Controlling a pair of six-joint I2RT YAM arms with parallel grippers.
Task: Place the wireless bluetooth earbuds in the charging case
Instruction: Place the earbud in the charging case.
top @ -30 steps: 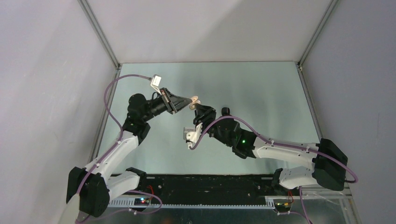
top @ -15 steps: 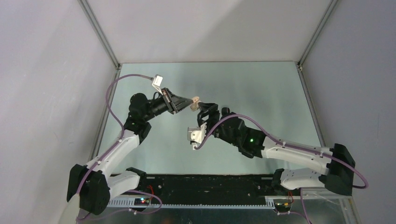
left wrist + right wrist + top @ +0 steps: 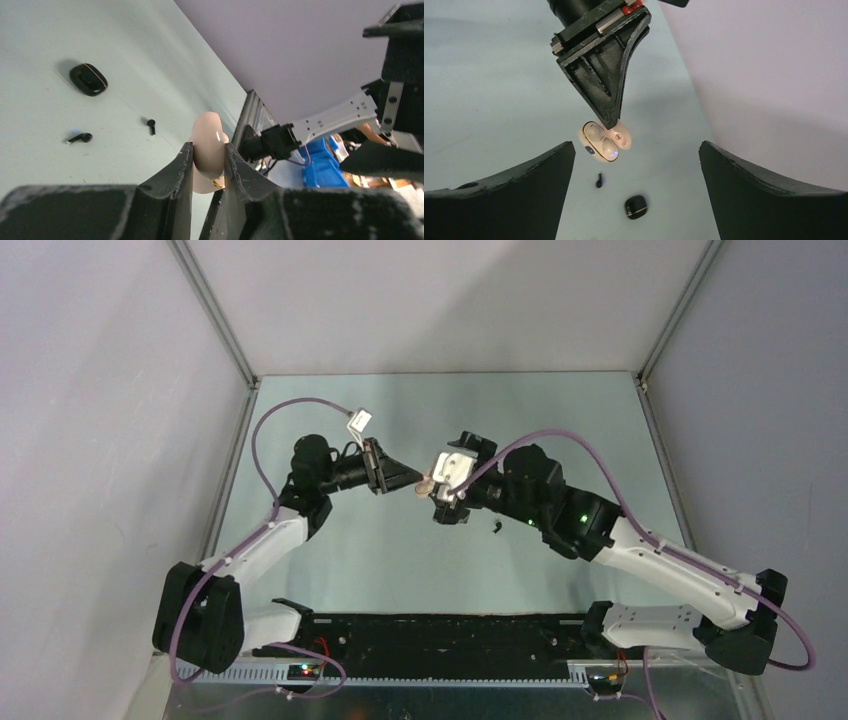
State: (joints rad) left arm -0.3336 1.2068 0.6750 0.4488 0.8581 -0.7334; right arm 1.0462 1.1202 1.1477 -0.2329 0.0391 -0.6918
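The beige charging case [image 3: 208, 131] is clamped edge-on between the narrowed fingers of the left end effector [image 3: 207, 152] and is held above the counter [image 3: 45, 35]. Its lid is open and its two pale hollows are turned toward the right wrist camera. The right end effector [image 3: 636, 146] is spread wide and nothing is held in it; it is poised just right of the case.

The wireless bluetooth earbuds [image 3: 80, 138] are both seen lying loose on the counter, apart from each other. The second bud [image 3: 151, 126] is placed right of and nearer than the held case in the top view. A small black case [image 3: 88, 79] is also seen on the counter beside them.

The buds are judged to be very light, rigid and smooth, so they could easily be flicked away or squeezed out sideways. A pinch with the fingertips alone across the rounded body is advised, rather than on the thin stem. The glossy case could also be twisted in its grip if it is pressed off-centre.
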